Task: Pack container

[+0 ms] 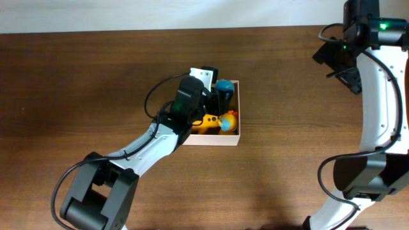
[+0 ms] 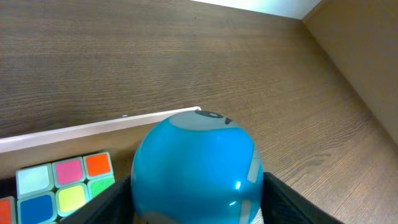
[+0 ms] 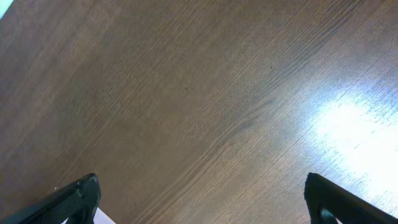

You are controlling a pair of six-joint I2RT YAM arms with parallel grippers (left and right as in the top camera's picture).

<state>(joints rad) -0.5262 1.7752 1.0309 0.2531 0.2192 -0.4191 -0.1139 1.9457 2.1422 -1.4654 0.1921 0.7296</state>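
The container [image 1: 231, 138] is a square cream-walled box at the table's middle. In it lie a yellow-orange toy [image 1: 216, 122] and a colour-tile puzzle cube [image 2: 65, 183]. My left gripper [image 1: 222, 96] is over the box's far part, opening around a shiny blue ball [image 2: 198, 167], also seen from overhead [image 1: 224, 85]. The box's far wall [image 2: 74, 130] shows just behind the ball. My right gripper [image 3: 199, 199] is open and empty, held high at the table's far right [image 1: 342, 61] over bare wood.
A white part of my left gripper is over the box's far left corner. The dark wooden table [image 1: 96, 83] stretches on all sides. The right arm's base [image 1: 358, 179] stands at the front right.
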